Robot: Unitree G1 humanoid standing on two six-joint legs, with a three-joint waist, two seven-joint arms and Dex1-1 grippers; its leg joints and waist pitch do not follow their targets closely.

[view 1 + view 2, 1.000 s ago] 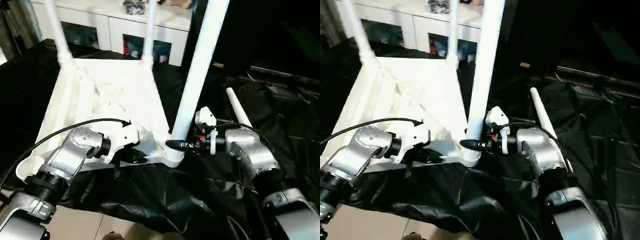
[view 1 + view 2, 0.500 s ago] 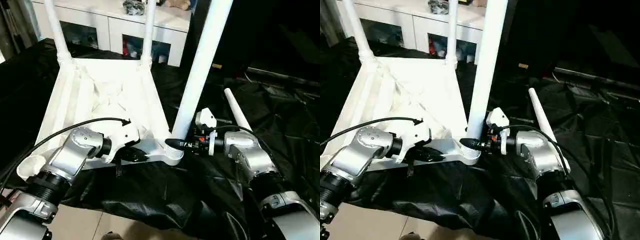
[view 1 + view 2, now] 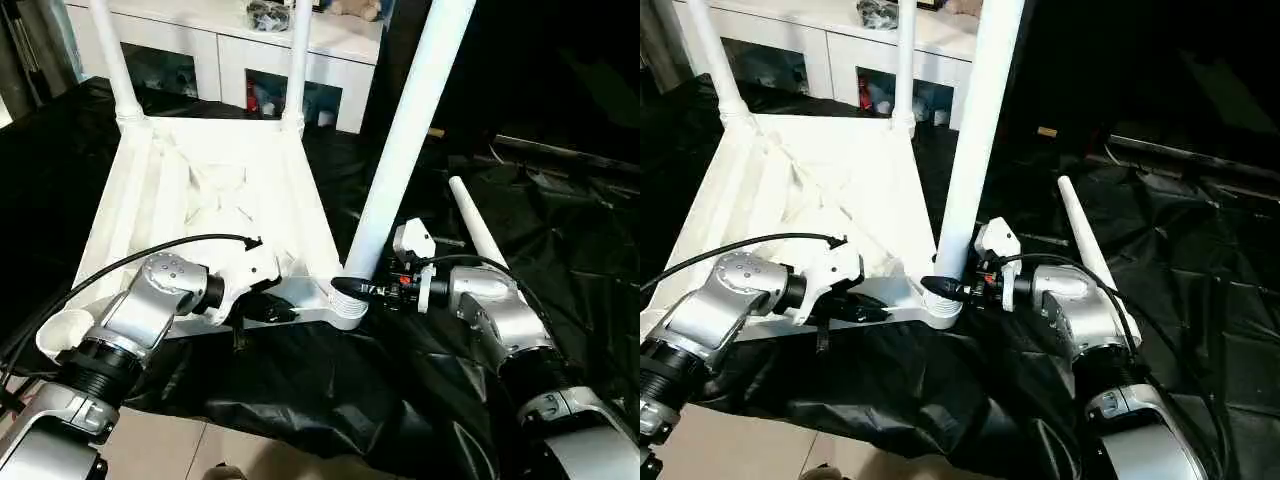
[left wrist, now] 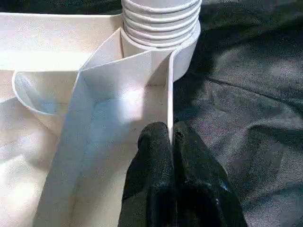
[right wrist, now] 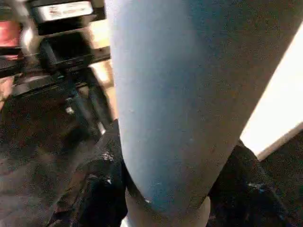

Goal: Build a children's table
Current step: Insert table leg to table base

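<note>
- The white plastic children's table top point(image 3: 215, 200) lies upside down on the crinkled black plastic sheet point(image 3: 330, 390), its ribbed underside facing up.
- My left gripper point(image 4: 170, 142) is clenched on the thin upright edge wall of that top, one black finger on each side of it, just beside the near corner socket.
- In the left wrist view the ringed base of the long white tapered leg point(image 3: 405, 140) sits in the round corner socket point(image 4: 187, 45), right past my fingertips point(image 4: 154, 142).
- My right gripper point(image 3: 352, 288) grasps that same leg low down, close above the socket; its black fingers point(image 5: 99, 189) sit on either side of the tube, which leans slightly towards my right as it rises.
- Two more white legs point(image 3: 112, 60) point(image 3: 298, 60) stand upright in the far corners of the top.
- A fourth white tapered leg point(image 3: 478, 225) lies loose on the black sheet, on my right and apart from the top, just past my right forearm.
- The near-left round socket point(image 3: 62, 330) has no leg in it.
- A white cabinet with glass doors point(image 3: 220, 60) stands behind the table top.
- A white label strip point(image 5: 61, 10) shows in the right wrist view, but its writing is too blurred to read; I can read no brand or text anywhere else.
</note>
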